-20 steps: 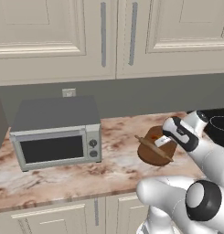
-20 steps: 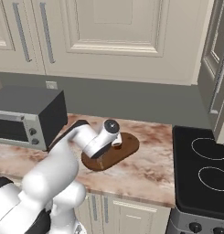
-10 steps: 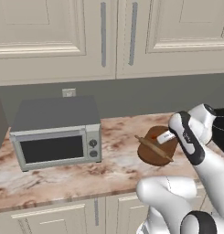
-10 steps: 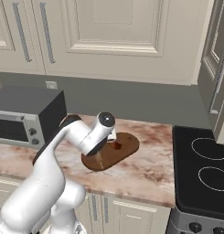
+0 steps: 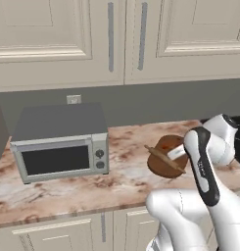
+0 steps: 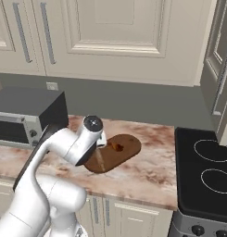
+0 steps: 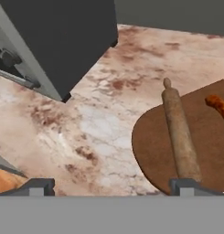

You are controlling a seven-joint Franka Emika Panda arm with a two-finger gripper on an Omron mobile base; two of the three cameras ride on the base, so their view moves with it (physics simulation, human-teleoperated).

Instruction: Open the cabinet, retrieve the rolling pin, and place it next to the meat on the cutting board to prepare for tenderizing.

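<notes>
In the left base view the cabinet hangs above the counter with its doors closed, two long grey bar handles side by side at the middle. On the marbled countertop a grey microwave stands toward the left end. The cutting board lies toward the right end, and the rolling pin lies slantwise across it. The white arm bends over the board's right side and hides the gripper here.

In the right base view the cutting board lies near the counter's middle, just left of the black stovetop. The meat sits on the board as a small orange lump. The rolling pin lies on the board's near left part, apart from the meat. The arm's wrist hangs over the board's left end.

In the hand view the gripper hangs above the counter with its fingertips spread wide and nothing between them. The rolling pin rests on the cutting board, beside the meat at the right edge. The microwave stands at upper left.
</notes>
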